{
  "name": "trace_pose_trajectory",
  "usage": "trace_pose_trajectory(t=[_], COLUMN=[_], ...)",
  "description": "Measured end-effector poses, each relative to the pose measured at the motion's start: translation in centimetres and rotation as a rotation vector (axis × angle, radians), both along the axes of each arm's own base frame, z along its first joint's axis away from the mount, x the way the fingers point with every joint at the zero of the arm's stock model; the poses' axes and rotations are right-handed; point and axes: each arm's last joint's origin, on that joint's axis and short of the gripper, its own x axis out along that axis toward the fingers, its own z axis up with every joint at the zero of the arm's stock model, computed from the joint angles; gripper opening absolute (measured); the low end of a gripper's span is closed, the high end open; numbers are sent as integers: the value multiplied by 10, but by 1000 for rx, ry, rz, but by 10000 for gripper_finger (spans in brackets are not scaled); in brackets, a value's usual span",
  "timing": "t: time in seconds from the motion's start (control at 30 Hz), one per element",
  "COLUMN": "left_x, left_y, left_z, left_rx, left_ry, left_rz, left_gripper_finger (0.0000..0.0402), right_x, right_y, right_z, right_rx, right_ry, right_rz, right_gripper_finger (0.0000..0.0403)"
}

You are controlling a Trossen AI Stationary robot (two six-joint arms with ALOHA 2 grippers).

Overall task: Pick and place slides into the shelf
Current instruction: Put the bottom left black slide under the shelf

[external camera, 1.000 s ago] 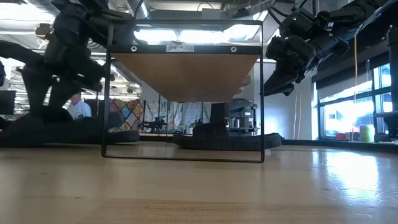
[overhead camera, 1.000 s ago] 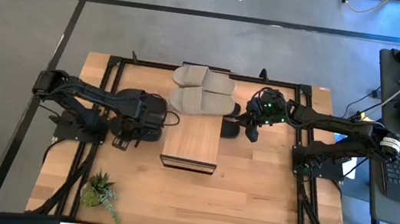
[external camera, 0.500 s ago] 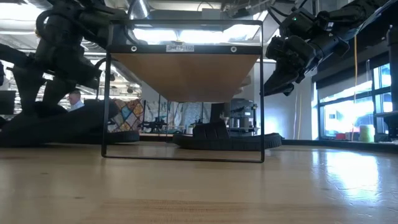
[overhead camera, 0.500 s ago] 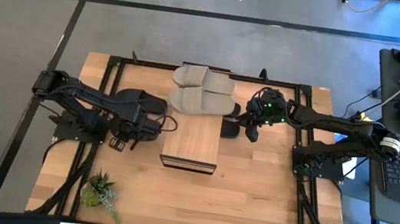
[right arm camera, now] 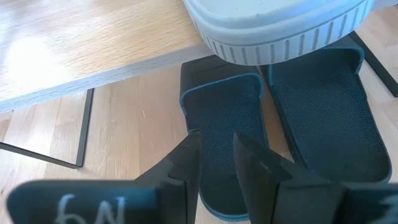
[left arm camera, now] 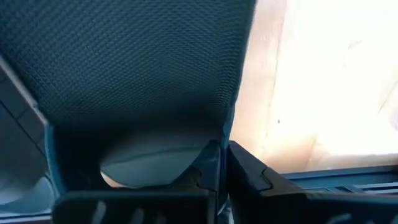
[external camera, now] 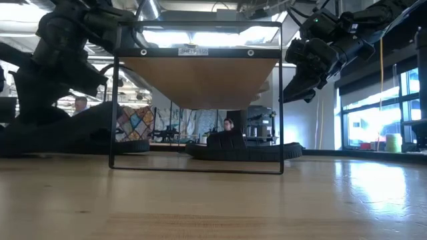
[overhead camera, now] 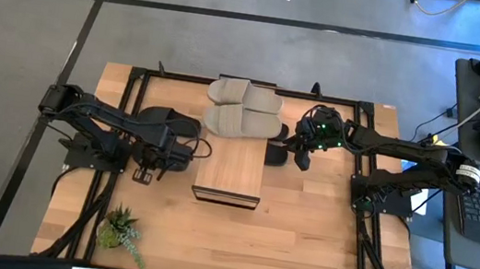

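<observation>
My left gripper (overhead camera: pixel 175 151) is left of the shelf (overhead camera: pixel 230 172) and is shut on a black slide (left arm camera: pixel 143 56). That slide shows tilted in the low view (external camera: pixel 87 127). Another black slide (overhead camera: pixel 170 123) lies flat just beyond it. My right gripper (overhead camera: pixel 302 158) is narrowly open and empty. It hovers over two black slides (right arm camera: pixel 227 124) that lie side by side on the table, with their far ends under the shelf's right edge. Two beige slides (overhead camera: pixel 244 107) lie crosswise on the far end of the shelf's top. My left gripper pinches the black slide's thin side edge (left arm camera: pixel 225 134) between its two fingers (left arm camera: pixel 249 177). The textured footbed fills the wrist view above the fingers. In the low view the slide is tilted, one part raised and its lower part by the table.
A small green potted plant (overhead camera: pixel 121 228) stands near the table's front left corner. Bare tabletop (overhead camera: pixel 300 245) lies in front of the shelf. The dark frame rails (overhead camera: pixel 135 84) run along the table's edges. A person shows far off in the room behind.
My left gripper has shifted a little toward the shelf and has now shut on the black slide. The slide lay flat a second ago; one part of it has now tipped up off the table.
</observation>
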Motion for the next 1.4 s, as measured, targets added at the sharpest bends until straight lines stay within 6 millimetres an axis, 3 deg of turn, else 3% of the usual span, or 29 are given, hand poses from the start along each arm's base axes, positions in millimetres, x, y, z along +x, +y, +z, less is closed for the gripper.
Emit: trace_pose_trajectory(t=[0.33, 0.87, 1.4], left_x=[-8, -23, -30], left_y=[2, 7, -8], left_z=[15, 115, 187], left_rx=[62, 228, 392], left_ry=[-49, -401, -746], left_rz=[79, 182, 69], left_gripper_finger=[5, 2, 2], right_x=[0, 0, 8], right_y=[0, 0, -4], right_z=[0, 0, 15], right_rx=[0, -1, 24], right_ry=[0, -1, -169], right_rz=[0, 1, -60], right_gripper_finger=[97, 97, 97])
